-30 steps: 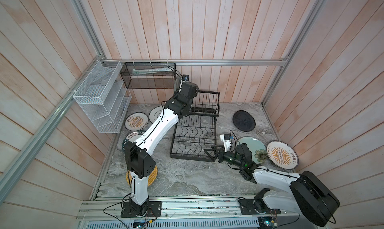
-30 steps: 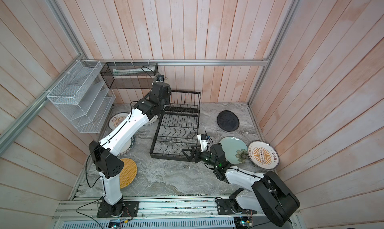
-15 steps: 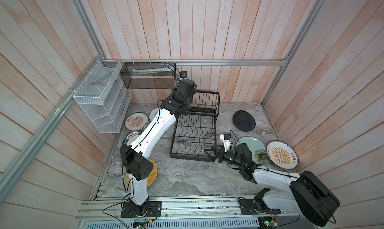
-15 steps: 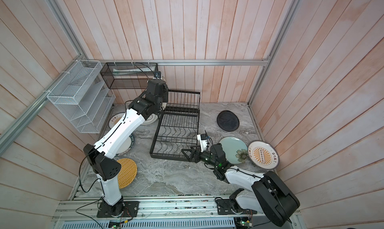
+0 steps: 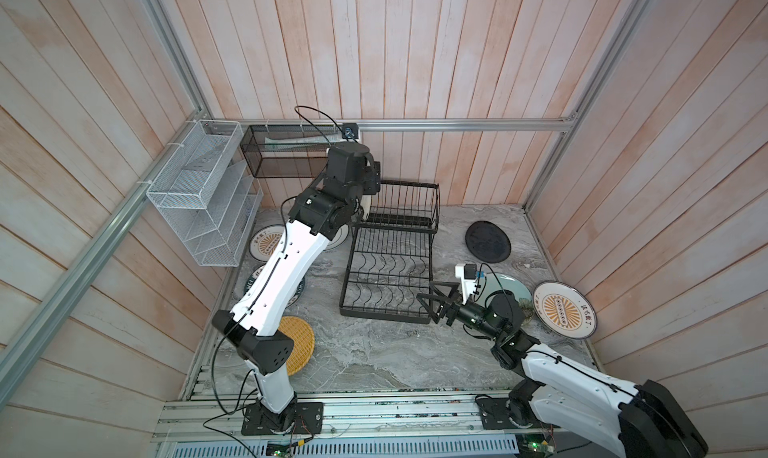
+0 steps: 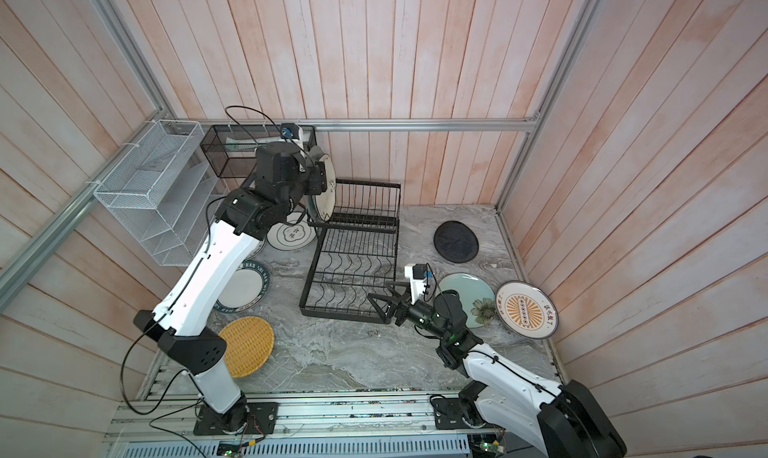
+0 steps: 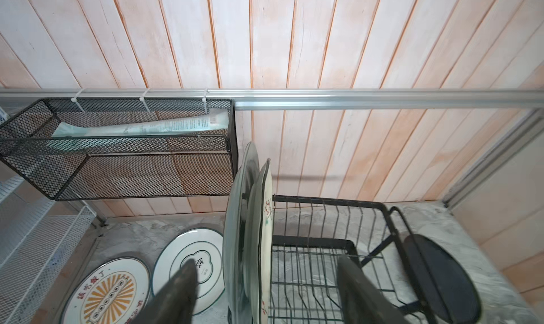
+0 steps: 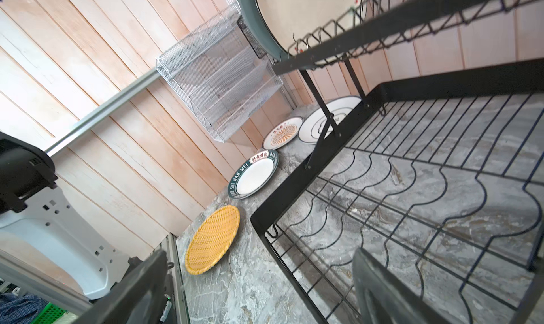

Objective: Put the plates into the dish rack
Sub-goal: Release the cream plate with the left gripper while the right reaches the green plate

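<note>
In both top views the dish rack [image 5: 388, 264] sits on the marble counter [image 5: 365, 360]. In a top view two plates [image 6: 326, 187] stand on edge at the left end of the rack's raised tier. The left arm [image 6: 216, 268] reaches up to them, and its wrist hides the jaws there. The right gripper [image 5: 430, 303] hovers at the rack's near right corner, jaws spread wide and holding nothing. Right of the rack lie a black plate [image 5: 487, 241], a pale green plate [image 5: 515, 288] and a sunburst plate [image 5: 563, 309]. Left of the rack lies a yellow woven plate [image 5: 297, 343].

From the left wrist, the left gripper [image 7: 266, 262] is spread. Its fingers [image 7: 179, 293] stand clear on either side of a grey-green plate [image 7: 238, 219] and a cream flowered plate [image 7: 265, 219]. Both plates are upright in the rack's raised tier.

From the right wrist, the right gripper's fingers [image 8: 379, 287] are wide apart with nothing between them, just before the rack's lower tier [image 8: 412, 190].
</note>
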Controlling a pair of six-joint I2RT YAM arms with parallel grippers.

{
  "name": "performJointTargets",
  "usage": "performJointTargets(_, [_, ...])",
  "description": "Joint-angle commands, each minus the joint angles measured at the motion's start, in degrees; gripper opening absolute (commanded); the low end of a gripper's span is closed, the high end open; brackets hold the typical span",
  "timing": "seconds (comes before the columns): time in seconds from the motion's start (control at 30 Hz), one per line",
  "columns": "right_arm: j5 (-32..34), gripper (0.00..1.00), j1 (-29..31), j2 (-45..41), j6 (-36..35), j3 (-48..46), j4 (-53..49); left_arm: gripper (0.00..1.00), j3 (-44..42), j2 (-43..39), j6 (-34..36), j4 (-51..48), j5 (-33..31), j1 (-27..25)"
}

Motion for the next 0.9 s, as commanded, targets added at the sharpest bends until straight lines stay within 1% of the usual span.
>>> performJointTargets(0.0, [4.3, 0.98, 0.3, -7.6, -1.7, -0.1, -6.5, 0.9, -9.8, -9.8, -1.1, 2.3, 8.9, 0.1])
performJointTargets(0.07, [5.6, 0.98, 0.2, -12.4, -2.3, 1.0, -11.9, 1.0, -19.5, -16.5, -0.8, 7.1, 12.1, 0.1])
performJointTargets(0.17, [8.2, 0.98, 0.0, -18.6, -2.8, 2.7, -19.8, 1.0, -32.8, -26.8, -0.5, 13.2, 17.1, 0.4])
performJointTargets(0.33, [16.0, 0.98, -0.4, -25.8, -3.4, 7.0, -34.9, 1.0, -51.6, -41.3, -2.2, 19.3, 24.9, 0.6])
performJointTargets(0.47, [25.4, 0.98, -1.2, -27.5, -1.8, 10.8, -46.8, 1.0, -63.3, -50.3, -4.5, 19.8, 30.8, 0.5])
performJointTargets(0.57, [29.1, 0.98, -2.7, -26.6, -0.8, 12.4, -51.6, 1.0, -69.9, -55.0, -5.5, 18.5, 32.2, 0.6])
performJointTargets(0.63, [29.2, 0.98, -4.3, -25.5, -0.5, 12.6, -52.2, 1.0, -73.5, -57.5, -5.7, 17.3, 32.5, 0.6])
performJointTargets(0.73, [27.4, 0.98, -8.2, -23.0, -0.1, 12.4, -51.3, 1.0, -77.3, -60.4, -5.7, 15.8, 32.9, 0.6])
performJointTargets(0.8, [24.8, 0.98, -11.9, -20.6, 0.2, 12.2, -49.7, 1.0, -79.7, -61.6, -5.5, 15.5, 34.1, 0.6])
performJointTargets(0.87, [22.0, 0.98, -15.7, -17.7, 0.7, 11.9, -47.9, 1.0, -81.4, -61.7, -7.2, 14.8, 34.2, 0.6])
